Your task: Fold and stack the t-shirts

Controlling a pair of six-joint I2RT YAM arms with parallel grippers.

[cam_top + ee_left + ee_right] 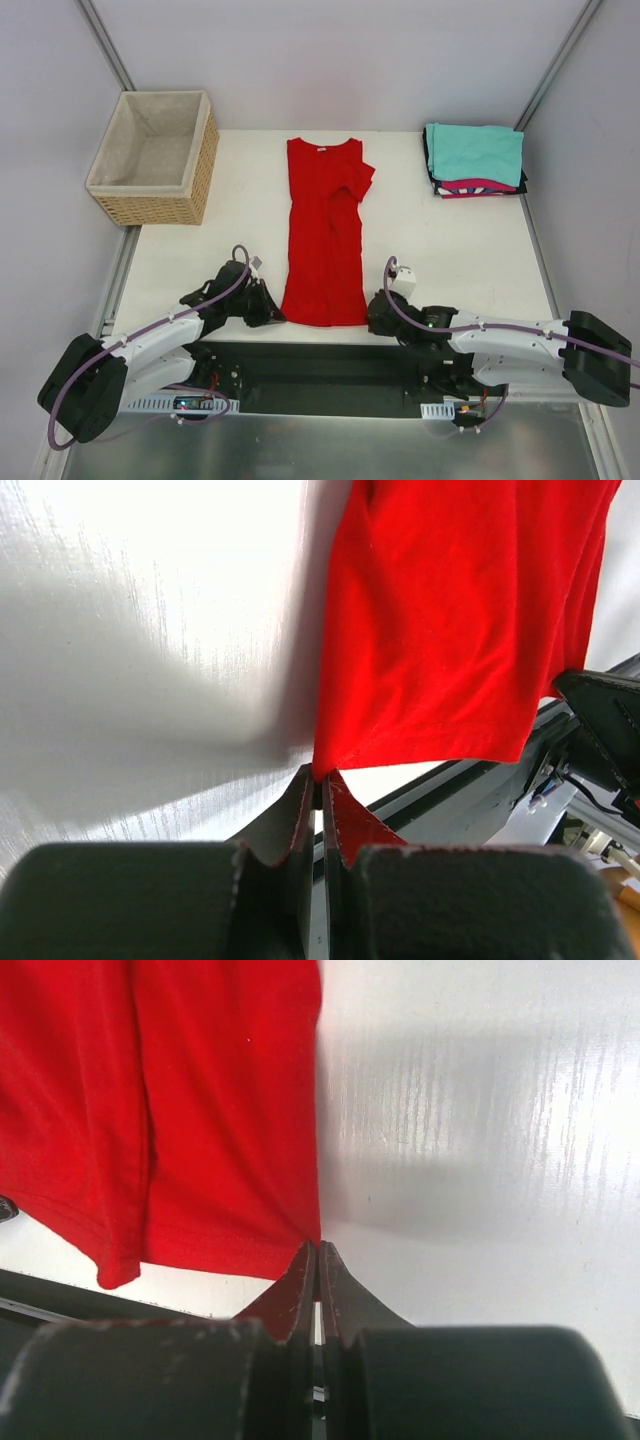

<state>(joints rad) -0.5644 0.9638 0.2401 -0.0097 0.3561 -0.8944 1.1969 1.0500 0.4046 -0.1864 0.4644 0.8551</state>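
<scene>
grey walls (330, 50) | white tbl (470, 250) (glossy) | alu corner struts (105, 45) | even light

A lined wicker basket (160, 208) stands just beside the white table's (240, 240) far-left corner.

The left arm (150, 345) and right arm (510, 345) have white mid-links between chunky black joint housings. A mauve cable (238, 250) loops along each. The left gripper (320, 778) and right gripper (317, 1250) carry tapered dark-grey fingers (290, 820).

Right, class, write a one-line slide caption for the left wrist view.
Jaws of the left gripper shut on the hem corner of the red t-shirt, on the white table.
</scene>
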